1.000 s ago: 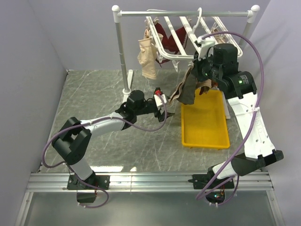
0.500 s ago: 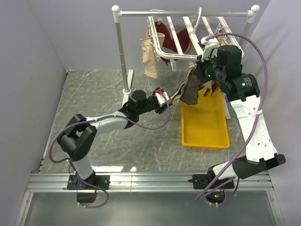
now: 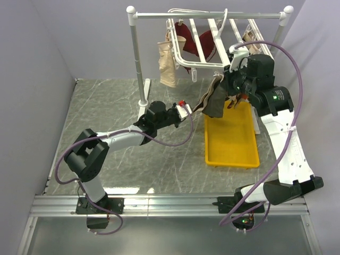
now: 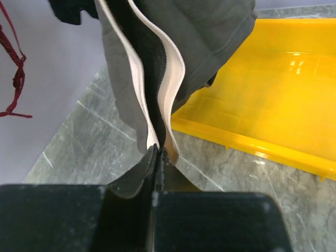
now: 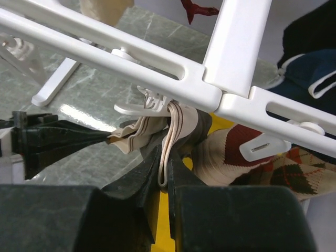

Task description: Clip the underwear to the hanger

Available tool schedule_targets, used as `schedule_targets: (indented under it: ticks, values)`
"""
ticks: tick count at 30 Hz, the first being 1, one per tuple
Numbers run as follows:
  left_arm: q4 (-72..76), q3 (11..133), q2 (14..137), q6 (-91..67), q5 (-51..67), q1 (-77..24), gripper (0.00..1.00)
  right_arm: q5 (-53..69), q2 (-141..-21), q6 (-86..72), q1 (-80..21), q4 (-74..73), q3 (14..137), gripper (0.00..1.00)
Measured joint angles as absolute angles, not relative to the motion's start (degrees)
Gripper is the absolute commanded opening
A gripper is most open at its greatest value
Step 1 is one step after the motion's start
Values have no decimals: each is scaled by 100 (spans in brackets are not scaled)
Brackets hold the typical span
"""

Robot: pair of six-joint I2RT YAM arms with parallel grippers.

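Observation:
The underwear (image 3: pixel 214 102), dark grey-brown with a beige band, hangs under the front rail of the white slatted hanger (image 3: pixel 202 42). My right gripper (image 3: pixel 227 84) is at its top edge. In the right wrist view the jaws (image 5: pixel 169 157) are shut on the folded beige band (image 5: pixel 177 123), which runs up to a small white clip (image 5: pixel 144 102) under the hanger's rail (image 5: pixel 236 42). My left gripper (image 3: pixel 189 110) reaches in from the left and is shut on the underwear's lower corner. The left wrist view shows those jaws (image 4: pixel 158 152) pinching the fabric (image 4: pixel 157 63) where two beige edges meet.
A yellow tray (image 3: pixel 234 154) lies on the marble table below the underwear. The white stand's pole (image 3: pixel 139 64) rises at the back left. A beige garment (image 3: pixel 168 66) and a maroon one (image 3: pixel 191 45) hang from the hanger. A patterned knit piece (image 5: pixel 278 168) hangs from another clip.
My left gripper has closed on the underwear's lower corner. The right gripper has stayed at the band under the hanger, shifting only slightly.

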State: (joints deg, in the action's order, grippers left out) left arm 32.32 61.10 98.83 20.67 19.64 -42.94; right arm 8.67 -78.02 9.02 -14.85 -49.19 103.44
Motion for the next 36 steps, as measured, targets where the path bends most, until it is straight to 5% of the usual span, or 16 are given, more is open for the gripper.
schedule_targets:
  ticks: [6,10,13,36]
  values:
    - [2853,6252,9690,2093,2012,-4254,0,888,-7780,950,-1385,-4856,10197,24]
    - [2742,6329,9502,2110,2080,-4198,0,904,-7754,930,-1317,-4801,10051,49]
    - [2626,6390,9417,2099,2115,-4167,0,888,-7734,928,-1308,-4759,10047,56]
    - [1879,6960,9000,1693,2309,-4165,0,2711,-6589,-515,-1221,-3448,8825,49]
